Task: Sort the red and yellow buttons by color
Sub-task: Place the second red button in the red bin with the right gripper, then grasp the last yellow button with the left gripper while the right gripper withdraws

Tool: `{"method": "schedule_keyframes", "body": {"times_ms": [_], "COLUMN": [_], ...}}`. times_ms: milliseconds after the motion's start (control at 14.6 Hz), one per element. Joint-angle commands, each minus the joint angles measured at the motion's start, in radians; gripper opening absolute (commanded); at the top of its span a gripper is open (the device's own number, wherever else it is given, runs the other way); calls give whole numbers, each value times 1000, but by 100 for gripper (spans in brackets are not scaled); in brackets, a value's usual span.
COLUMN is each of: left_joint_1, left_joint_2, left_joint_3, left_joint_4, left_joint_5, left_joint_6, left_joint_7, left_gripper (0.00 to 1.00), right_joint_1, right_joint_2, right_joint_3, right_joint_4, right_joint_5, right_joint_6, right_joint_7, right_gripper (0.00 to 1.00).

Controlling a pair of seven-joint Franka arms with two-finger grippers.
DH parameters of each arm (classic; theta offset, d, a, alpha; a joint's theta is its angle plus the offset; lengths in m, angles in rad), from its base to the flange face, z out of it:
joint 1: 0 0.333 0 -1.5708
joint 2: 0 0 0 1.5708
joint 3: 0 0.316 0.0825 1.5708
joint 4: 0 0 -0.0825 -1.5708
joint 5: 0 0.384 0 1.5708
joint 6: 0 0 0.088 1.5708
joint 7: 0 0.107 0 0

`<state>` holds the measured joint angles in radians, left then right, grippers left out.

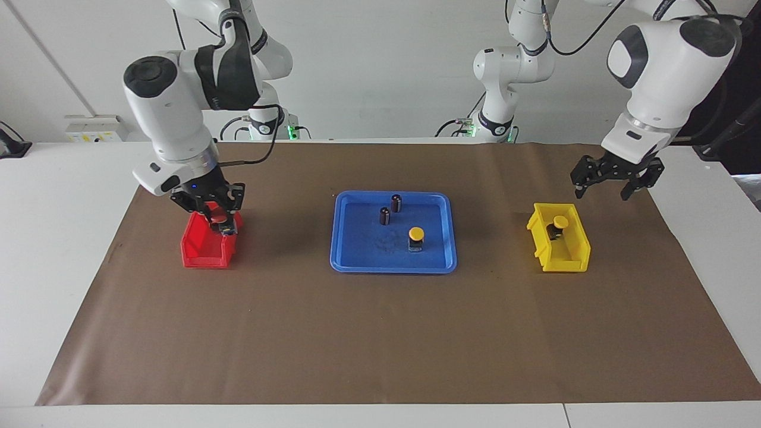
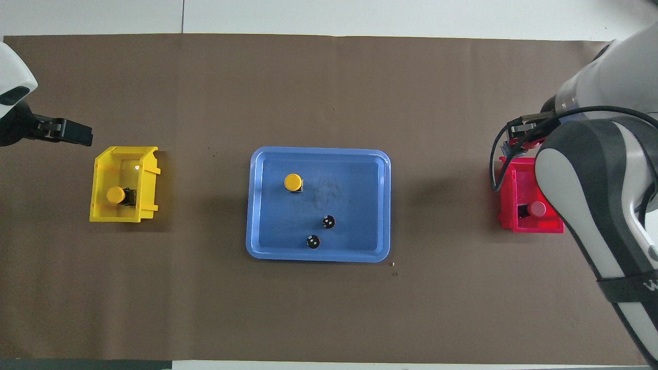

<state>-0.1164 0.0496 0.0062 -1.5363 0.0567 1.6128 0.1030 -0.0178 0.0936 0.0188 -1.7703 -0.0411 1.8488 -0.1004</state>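
The right gripper (image 1: 215, 213) hangs over the red bin (image 1: 202, 249), its fingers clamped on a red button (image 1: 218, 219) held well above the bin's rim. In the overhead view the right arm covers much of this bin, and a second red button (image 2: 537, 208) shows lying inside it, near the end closer to the robots. The red bin sits on the brown paper (image 1: 380, 333) at the right arm's end of the table (image 1: 53, 249).

The left gripper (image 1: 615, 178) is raised in the air with its fingers spread apart and holding nothing. It is over the brown paper close to the yellow bin (image 1: 571, 258), which stands at the left arm's end of the table. One yellow button (image 1: 559, 224) stands upright in that bin, in the half nearer the robots.

Between the two bins, at the middle of the paper, lies a blue tray (image 1: 351, 261). A second yellow button (image 1: 416, 238) stands upright on it, in the part farther from the robots. Two dark cylinders with silvery tops also stand on the tray, nearer the robots than that button: one cylinder (image 1: 384, 215) just beside the other cylinder (image 1: 396, 203), close together but apart.
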Motion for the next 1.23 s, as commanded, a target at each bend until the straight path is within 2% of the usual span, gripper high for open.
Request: {"method": "schedule_keyframes", "body": {"times_ms": [0,137,274,411,548,685,753,890,1027,1096,1164], "left_joint_1": [-55,-113,-228,-335,-406,-483,-489,-517,-523,-525,-531], "left_joint_2": [105,70,71,161,238,278,294,325,316,312,306], "left_joint_3": [5,3,1,1,0,1,-2,-2,-2,-3,-5], "left_joint_4": [159,58,-16,-27,-50,-123,-151,-172,-211,-220,-222], "left_joint_5": [0,-17,-23,-23,-24,-28,-34,-48,-49,-49,-49], "left_joint_6": [-76,45,139,224,319,470,536,562,553,540,520], "left_joint_7": [-25,-147,-288,-415,-509,-600,-627,-631,-631,-631,-631], "left_gripper": [100,100,100,100,100,100,100,100,100,100,100], "right_joint_1": [-95,-111,-113,-113,-117,-134,-136,-136,-139,-139,-137], "right_joint_2": [-66,-96,-118,-130,-120,-118,-115,-115,-112,-112,-112], "right_joint_3": [20,20,20,20,18,18,18,18,17,18,18], "right_joint_4": [-180,-286,-381,-466,-494,-503,-511,-537,-558,-564,-567], "right_joint_5": [30,32,30,32,32,32,32,32,32,32,32], "right_joint_6": [151,269,367,458,484,495,498,541,581,589,587], "right_joint_7": [-131,-159,-162,-162,-170,-197,-199,-199,-211,-213,-210], "right_gripper": [18,18,18,18,18,18,18,18,19,22,32]}}
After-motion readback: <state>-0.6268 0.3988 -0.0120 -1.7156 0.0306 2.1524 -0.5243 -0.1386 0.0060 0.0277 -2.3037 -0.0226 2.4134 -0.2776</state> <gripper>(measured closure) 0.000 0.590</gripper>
